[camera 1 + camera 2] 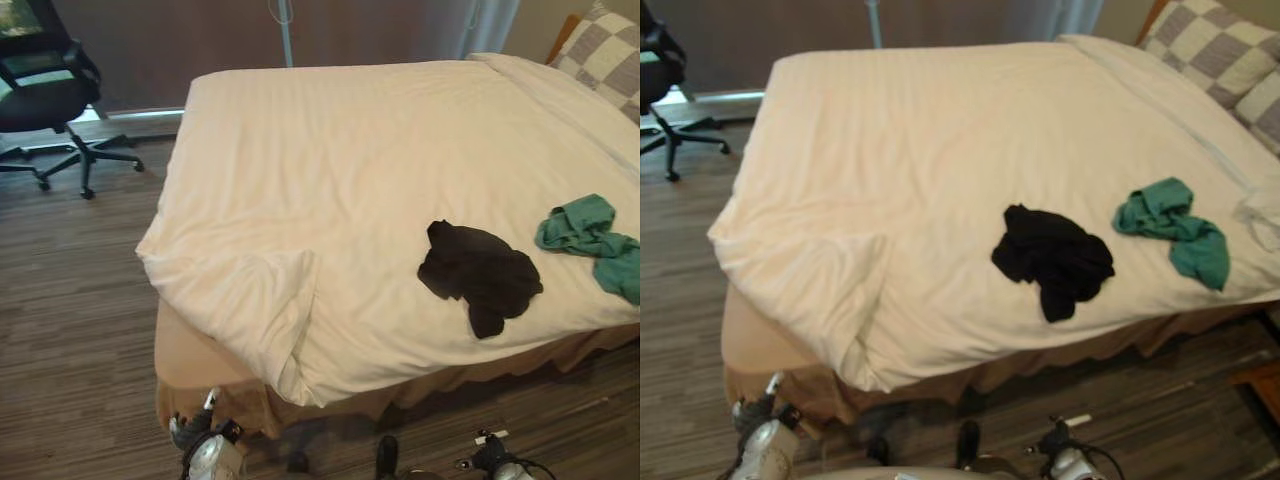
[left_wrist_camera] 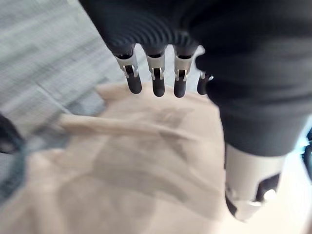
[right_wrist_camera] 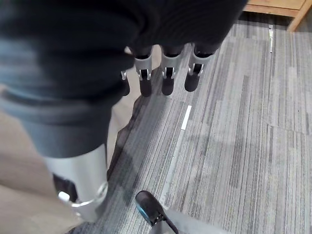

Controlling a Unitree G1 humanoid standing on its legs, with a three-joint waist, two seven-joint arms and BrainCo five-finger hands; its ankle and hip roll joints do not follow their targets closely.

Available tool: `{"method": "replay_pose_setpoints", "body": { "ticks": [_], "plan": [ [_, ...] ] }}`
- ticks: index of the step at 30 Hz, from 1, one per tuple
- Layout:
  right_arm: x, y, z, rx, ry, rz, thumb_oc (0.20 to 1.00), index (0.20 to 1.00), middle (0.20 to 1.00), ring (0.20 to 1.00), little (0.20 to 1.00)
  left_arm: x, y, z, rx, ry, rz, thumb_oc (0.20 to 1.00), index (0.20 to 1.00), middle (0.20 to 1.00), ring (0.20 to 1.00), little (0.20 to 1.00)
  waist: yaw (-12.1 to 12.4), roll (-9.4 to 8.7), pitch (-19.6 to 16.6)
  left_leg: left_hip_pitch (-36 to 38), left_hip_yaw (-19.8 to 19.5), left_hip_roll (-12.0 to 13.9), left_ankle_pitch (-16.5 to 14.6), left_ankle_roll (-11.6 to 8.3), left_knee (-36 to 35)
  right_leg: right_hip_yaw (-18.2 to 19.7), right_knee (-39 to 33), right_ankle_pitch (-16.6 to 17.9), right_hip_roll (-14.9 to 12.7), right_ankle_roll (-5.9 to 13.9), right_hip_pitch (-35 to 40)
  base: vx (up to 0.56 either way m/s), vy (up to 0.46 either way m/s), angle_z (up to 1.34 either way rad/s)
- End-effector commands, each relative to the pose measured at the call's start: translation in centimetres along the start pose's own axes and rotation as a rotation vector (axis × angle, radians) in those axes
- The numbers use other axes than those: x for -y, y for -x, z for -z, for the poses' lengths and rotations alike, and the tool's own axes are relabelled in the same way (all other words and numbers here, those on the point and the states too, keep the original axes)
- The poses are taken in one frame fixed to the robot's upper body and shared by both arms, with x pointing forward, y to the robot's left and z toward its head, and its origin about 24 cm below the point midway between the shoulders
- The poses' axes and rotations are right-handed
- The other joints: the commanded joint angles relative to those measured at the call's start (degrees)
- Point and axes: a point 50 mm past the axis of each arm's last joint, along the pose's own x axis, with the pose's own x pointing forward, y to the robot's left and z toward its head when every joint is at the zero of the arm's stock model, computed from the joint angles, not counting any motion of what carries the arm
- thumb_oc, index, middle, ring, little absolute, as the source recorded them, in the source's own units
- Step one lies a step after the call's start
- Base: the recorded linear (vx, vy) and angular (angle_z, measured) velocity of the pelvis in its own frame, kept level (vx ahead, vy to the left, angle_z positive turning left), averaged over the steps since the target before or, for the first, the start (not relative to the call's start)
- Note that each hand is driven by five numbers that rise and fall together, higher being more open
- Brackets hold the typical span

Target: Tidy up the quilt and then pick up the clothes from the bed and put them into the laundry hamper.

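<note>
On the floor: we see grey-brown wood planks (image 1: 70, 330) round the bed.
Bed (image 1: 200, 365): a tan base under the quilt, showing at the near corner.
Quilt (image 1: 350, 200): cream, spread flat over the bed; its near left corner (image 1: 270, 320) is folded and rumpled, hanging over the edge.
Pillows (image 1: 1220, 50): checked grey and white, at the far right end.
Chair (image 1: 45, 90): a black office chair, well apart from the bed on the far left.
Clothes: 2 pieces lie on the quilt near its front edge, a black garment (image 1: 480, 272) and a green garment (image 1: 1170, 230) just to its right, apart.
Left hand (image 2: 156, 78): we see fingers straight and relaxed, holding nothing, above tan cloth.
Right hand (image 3: 163, 75): fingers straight, holding nothing, over the floor.
</note>
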Motion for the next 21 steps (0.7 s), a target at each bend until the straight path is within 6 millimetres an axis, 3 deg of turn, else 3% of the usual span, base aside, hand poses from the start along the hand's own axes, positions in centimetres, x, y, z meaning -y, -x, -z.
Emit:
{"method": "replay_pose_setpoints", "body": {
  "ticks": [1,4,9,10,15,18,21],
  "plan": [
    [1.7,-0.5,-0.7,0.023,0.080,0.060,1.000,1.000,1.000,1.000,1.000,0.5,-0.7,-4.0,0.199,-0.025,-0.012,1.000,1.000,1.000,1.000,1.000,0.20,-0.49,1.39,-1.85,-2.51,-0.29,2.05,-2.05,-0.40,-0.29,0.33,-7.99,-4.26,6.82,6.53,0.01,-0.047,0.09],
    [1.7,-0.5,0.4,-0.017,0.043,0.071,1.000,1.000,1.000,1.000,1.000,2.5,0.0,-8.0,0.431,-0.188,0.072,1.000,1.000,1.000,1.000,1.000,0.73,-0.64,1.39,-1.75,-2.90,-0.02,2.14,-2.37,-0.40,-0.73,0.35,-8.46,-4.15,6.73,7.19,0.02,-0.023,0.06],
    [1.2,-0.4,0.5,-0.018,0.018,0.059,1.000,1.000,1.000,1.000,1.000,4.7,1.4,-11.1,0.632,-0.297,0.168,1.000,1.000,1.000,1.000,1.000,0.63,-0.70,1.44,-1.59,-2.98,0.01,1.95,-2.54,-0.40,-1.01,0.30,-8.72,-4.19,6.71,7.74,0.01,0.001,0.03],
    [1.0,-0.4,0.2,-0.004,0.017,0.054,1.000,1.000,1.000,1.000,1.000,5.8,2.0,-12.7,0.724,-0.366,0.220,1.000,1.000,1.000,1.000,1.000,0.23,-0.65,1.39,-1.49,-2.67,0.00,1.79,-2.53,-0.40,-0.92,0.31,-8.65,-4.25,6.76,7.71,0.02,0.015,0.04],
    [1.4,-0.5,-0.2,0.011,0.064,0.051,1.000,1.000,1.000,1.000,1.000,9.4,2.6,-15.8,0.963,-0.753,0.266,1.000,1.000,1.000,1.000,1.000,-1.62,-0.16,1.78,-1.52,-1.06,0.03,1.29,-2.32,-0.40,0.15,0.42,-7.86,-4.57,7.14,6.59,0.01,0.026,-0.06],
    [1.9,-0.7,-0.6,0.021,0.074,0.061,1.000,1.000,1.000,1.000,1.000,10.6,2.4,-16.0,0.995,-0.856,0.272,1.000,1.000,1.000,1.000,1.000,-2.53,-0.08,2.12,-1.80,-0.15,0.01,1.06,-2.19,-0.40,0.96,0.50,-7.41,-4.67,7.26,5.70,-0.03,0.038,-0.13],
    [2.7,-0.8,-1.3,0.044,0.079,0.084,1.000,1.000,1.000,1.000,1.000,13.0,2.3,-16.8,1.096,-1.095,0.258,1.000,1.000,1.000,1.000,1.000,-4.51,0.29,3.43,-3.06,1.10,0.22,1.12,-1.87,-0.40,2.39,0.87,-6.65,-4.69,7.58,3.14,-0.06,0.040,-0.24]
  ]
}}
